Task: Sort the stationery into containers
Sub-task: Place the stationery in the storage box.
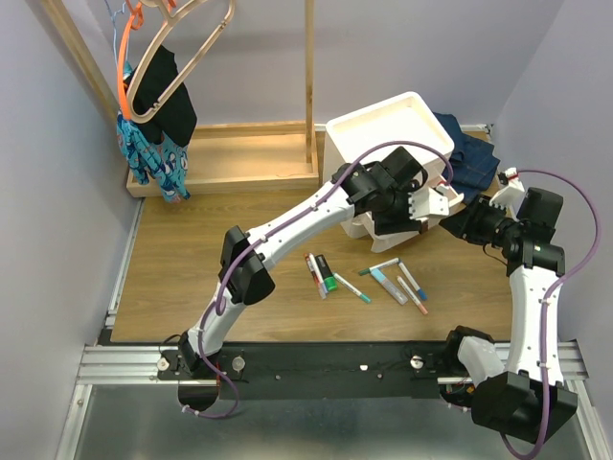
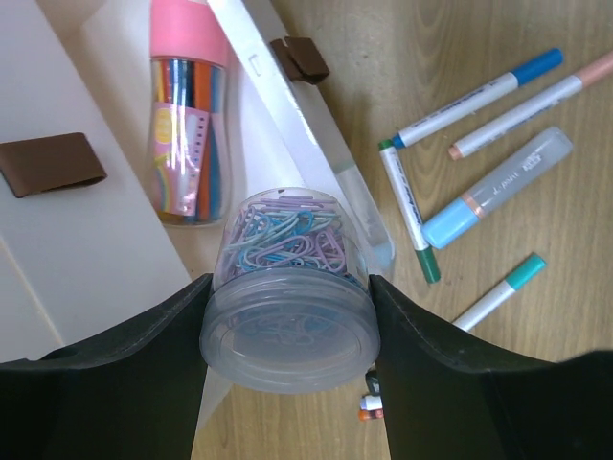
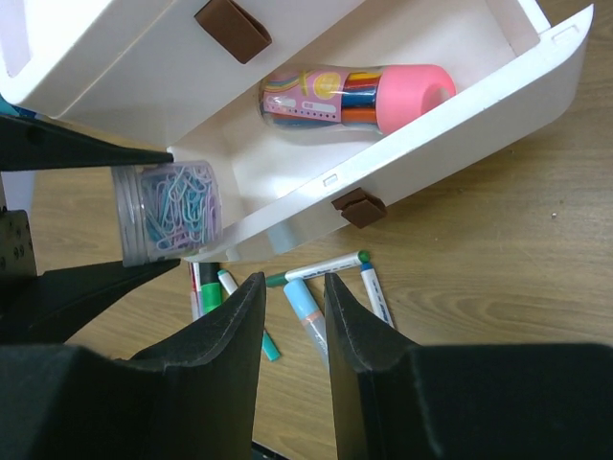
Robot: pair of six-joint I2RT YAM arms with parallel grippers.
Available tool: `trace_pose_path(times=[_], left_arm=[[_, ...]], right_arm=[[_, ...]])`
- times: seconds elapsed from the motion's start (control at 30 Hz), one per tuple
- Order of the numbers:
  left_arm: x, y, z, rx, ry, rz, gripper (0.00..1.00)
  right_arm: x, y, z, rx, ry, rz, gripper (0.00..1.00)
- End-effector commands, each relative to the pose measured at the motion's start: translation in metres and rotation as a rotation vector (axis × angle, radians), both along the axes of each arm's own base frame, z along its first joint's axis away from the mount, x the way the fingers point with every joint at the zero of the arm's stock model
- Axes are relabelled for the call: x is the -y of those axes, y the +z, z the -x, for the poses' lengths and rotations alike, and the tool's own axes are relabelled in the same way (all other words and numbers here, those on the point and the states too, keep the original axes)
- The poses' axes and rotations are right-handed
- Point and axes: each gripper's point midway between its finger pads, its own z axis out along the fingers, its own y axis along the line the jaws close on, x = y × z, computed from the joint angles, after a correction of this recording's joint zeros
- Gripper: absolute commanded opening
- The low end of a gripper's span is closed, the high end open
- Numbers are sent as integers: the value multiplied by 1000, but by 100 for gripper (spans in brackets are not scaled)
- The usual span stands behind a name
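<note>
Inside my left gripper point(image 2: 287, 287), clear tub point(image 2: 287, 335) clamped, sides hidden; right gripper point(image 3: 294, 307) open, empty, drawer point(image 3: 469, 120) ahead cut off.

The drawer unit point(image 1: 383, 129) is white, its pull tabs point(image 2: 50, 163) brown. The bottle point(image 2: 189, 125) has a pink cap and a clear body showing bright stripes: orange, blue, yellow. The clear round tub point(image 2: 287, 331) shows pastel paper clips point(image 2: 287, 235) in lilac and pale blue.

On the wood-brown counter point(image 1: 192, 278) the slim markers are white. There is a blue-capped marker point(image 2: 479, 96), an orange-capped marker point(image 2: 532, 101), a green-capped marker point(image 2: 410, 206) and a teal-capped marker point(image 2: 498, 292). The tube point(image 2: 498, 187) is pale blue at one end, with a peach band and a greyish translucent body. The thick marker point(image 1: 326, 273) is black and green.

The left gripper point(image 2: 287, 297) and right gripper point(image 3: 292, 283) are black. Behind, the folded cloth point(image 1: 469, 153) is dark blue — the hanging garment point(image 1: 153, 158) is blue with a pale print.
</note>
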Motion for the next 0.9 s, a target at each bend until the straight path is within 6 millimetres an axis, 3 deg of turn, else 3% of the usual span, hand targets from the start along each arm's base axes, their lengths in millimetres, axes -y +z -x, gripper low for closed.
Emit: trace_pose_path(times=[0.0, 0.33, 0.47, 0.5, 0.57, 0.67, 0.87], left_arm=[[10, 4, -20, 72, 77, 20, 68], [-6, -24, -20, 77, 108, -97, 76], [-4, -22, -21, 82, 112, -83, 86], [-3, -17, -21, 87, 113, -72, 99], [0, -12, -20, 94, 107, -54, 99], [3, 6, -16, 108, 101, -19, 99], [-15, 90, -5, 201, 137, 114, 99]], right_arm=[[-5, -3, 6, -19, 10, -26, 39], [-7, -9, 7, -24, 8, -48, 39], [-9, -10, 7, -28, 12, -57, 39], [-8, -11, 7, -29, 11, -57, 39], [-9, -11, 8, -30, 12, -59, 39], [-8, -11, 8, -33, 11, -58, 39], [-8, -12, 8, -36, 18, -49, 39]])
